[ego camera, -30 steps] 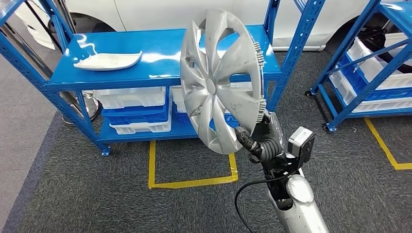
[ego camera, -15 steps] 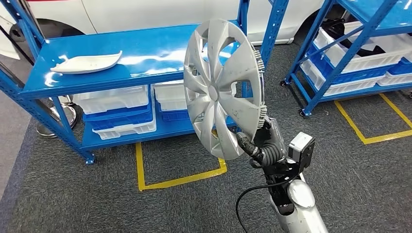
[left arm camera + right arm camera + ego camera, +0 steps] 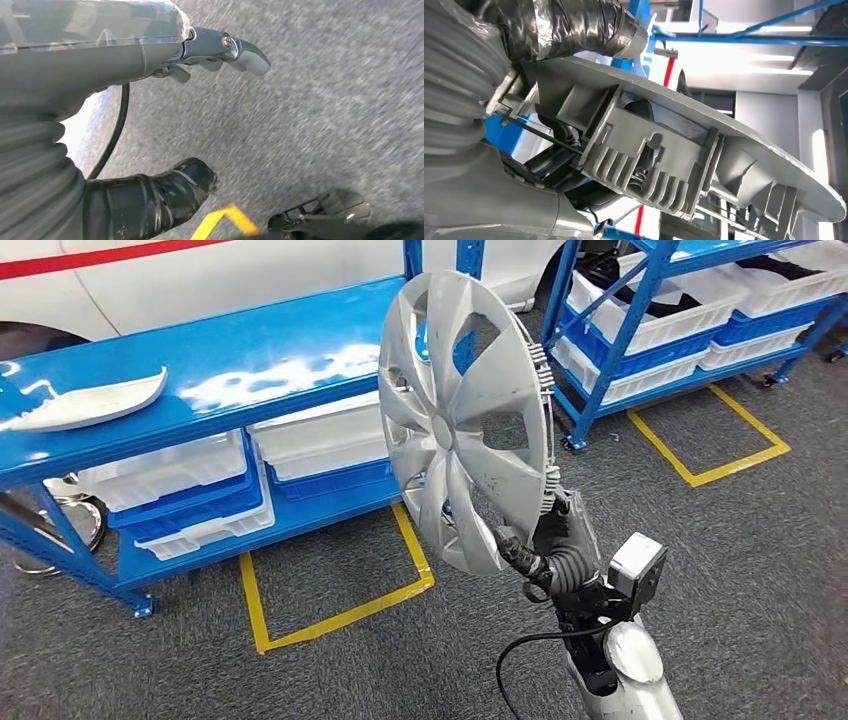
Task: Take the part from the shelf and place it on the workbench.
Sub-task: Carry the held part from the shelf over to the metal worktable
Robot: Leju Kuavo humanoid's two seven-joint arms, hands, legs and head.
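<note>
The part is a silver wheel cover (image 3: 460, 420) with curved spokes, standing nearly upright in front of me, clear of the blue shelf (image 3: 230, 370). My right hand (image 3: 550, 545) grips its lower rim from behind. In the right wrist view the cover's ribbed back (image 3: 704, 150) runs across the picture, and dark taped fingers (image 3: 574, 30) clamp over its edge. My left hand (image 3: 125, 60) hangs above the grey carpet, its thumb and dark fingers apart and nothing between them.
A white curved panel (image 3: 90, 400) lies on the shelf top, with white bins (image 3: 180, 475) on the level below. A second blue shelf (image 3: 680, 330) with bins stands at the right. Yellow floor tape (image 3: 330, 610) marks squares on the carpet. A white car (image 3: 200, 260) stands behind.
The whole scene has slid left and tilted, so the camera has turned right. The wheel cover stays in my right hand at about the same place in front of me.
</note>
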